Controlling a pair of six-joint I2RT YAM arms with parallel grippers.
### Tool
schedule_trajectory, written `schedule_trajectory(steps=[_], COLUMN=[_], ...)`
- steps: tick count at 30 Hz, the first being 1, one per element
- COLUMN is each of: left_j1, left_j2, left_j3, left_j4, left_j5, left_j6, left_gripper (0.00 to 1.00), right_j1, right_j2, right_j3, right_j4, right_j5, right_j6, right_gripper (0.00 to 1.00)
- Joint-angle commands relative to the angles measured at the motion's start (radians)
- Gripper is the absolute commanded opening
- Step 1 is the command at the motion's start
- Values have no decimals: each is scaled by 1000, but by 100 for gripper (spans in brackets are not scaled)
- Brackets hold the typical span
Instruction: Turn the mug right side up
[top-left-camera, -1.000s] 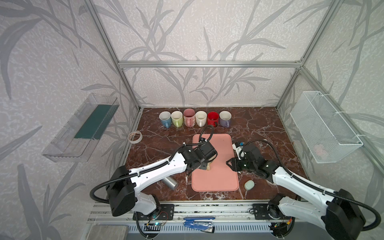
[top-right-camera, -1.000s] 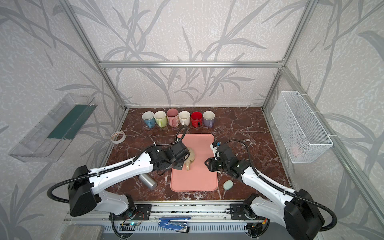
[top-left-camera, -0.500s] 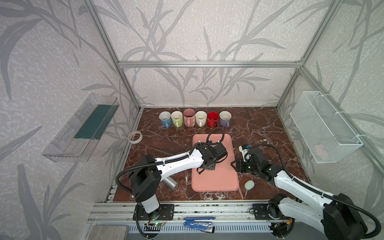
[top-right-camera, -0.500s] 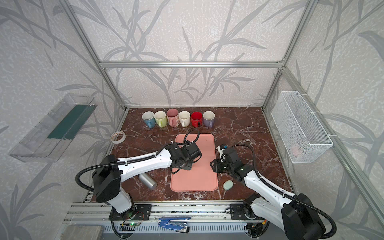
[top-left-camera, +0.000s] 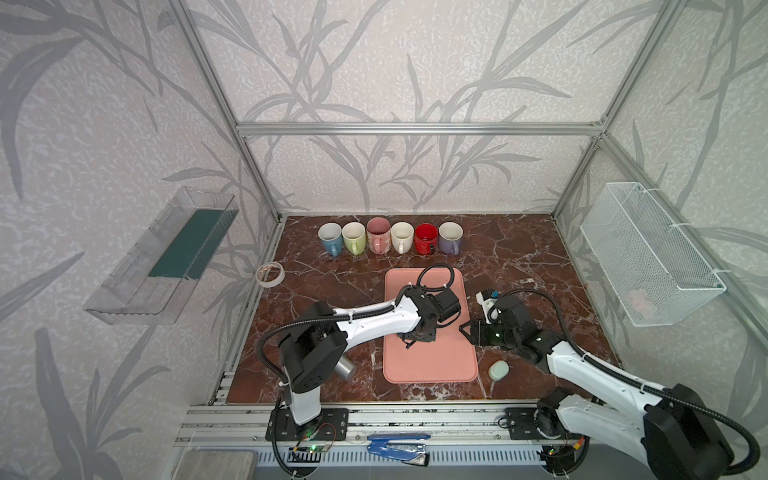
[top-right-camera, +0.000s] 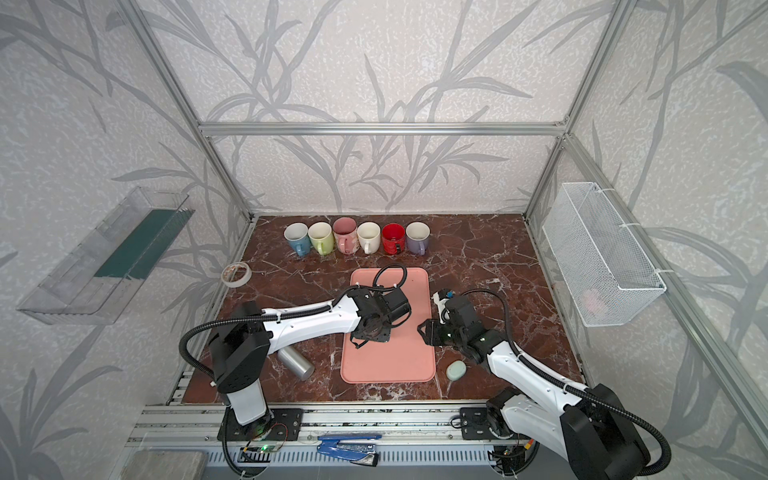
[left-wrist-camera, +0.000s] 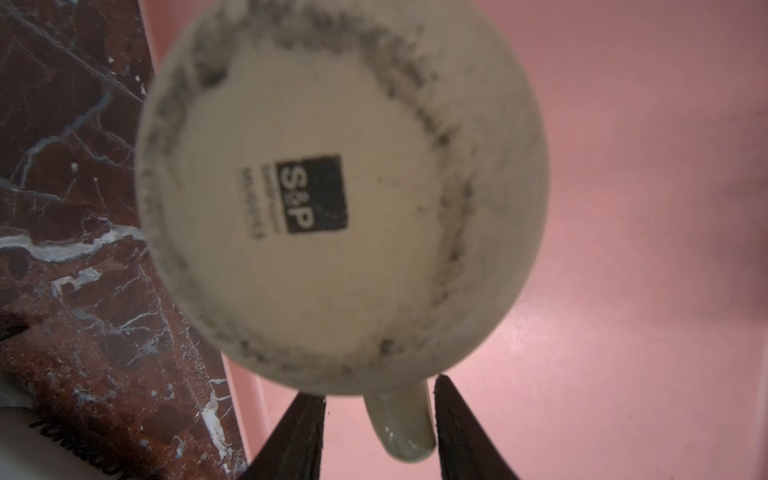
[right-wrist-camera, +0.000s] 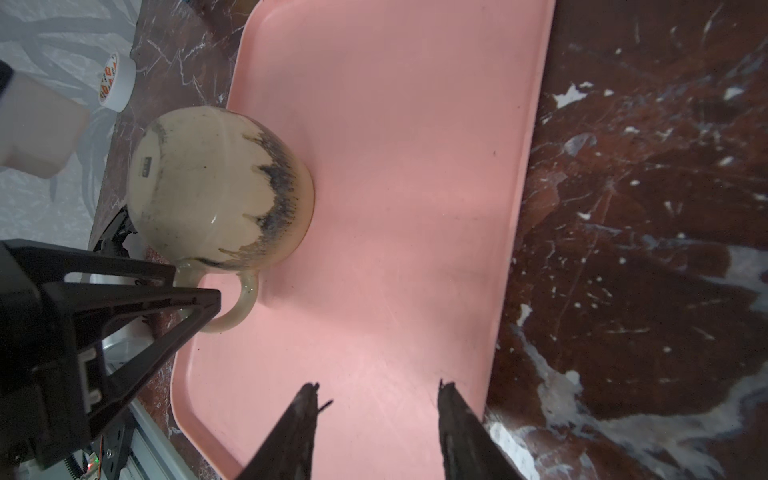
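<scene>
A can (top-right-camera: 297, 363) lies at the tray's (top-left-camera: 430, 365) 8 o'clock and a green pod (top-left-camera: 498, 369) at its 4 o'clock. The mug (right-wrist-camera: 216, 187) stands upside down, base up, on the tray by the 9 o'clock edge. The left gripper (left-wrist-camera: 380, 390) has its jaws apart, 1 on each side of the handle (left-wrist-camera: 401, 428): 1 finger just beside it, the other clear. The right gripper (right-wrist-camera: 378, 382) hangs at 3 o'clock, jaws apart and empty. Tape (top-left-camera: 270, 274) lies at 10 o'clock. 6 mugs (top-left-camera: 401, 237) line up at 12 o'clock.

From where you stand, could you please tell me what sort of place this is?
Probably a robot test cell: a silver aluminium frame boxes it in, a white left arm and white right arm are mounted in front, and six coloured ceramic mugs stand lined up.
</scene>
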Motion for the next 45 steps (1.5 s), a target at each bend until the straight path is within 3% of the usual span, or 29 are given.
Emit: schedule_trajectory(steps=[1, 11, 22, 27, 31, 45], left_j1=[6, 32, 46, 53, 61, 149], left_j2=[11, 14, 19, 14, 4, -173], left_j3=[34, 4, -20, -21, -35, -233], left_j4=[-21, 18, 53, 59, 68, 306], left_j5=[-7, 27, 67, 75, 77, 230], left_j6=[-21, -13, -11, -7, -7, 45], left_gripper=[39, 28, 27, 16, 0, 0], right_j1=[-3, -3, -3, -3, -3, -3], right_j2=[-18, -11, -5, -2, -1, 0], right_j3=[-14, -13, -10, -9, -8, -11], right_j4=[19, 17, 16, 18, 19, 55], right_j5=[-4, 4, 6, 6, 4, -52], right_j6=[3, -2, -3, -5, -5, -18], right_gripper=[48, 48, 48, 48, 48, 48])
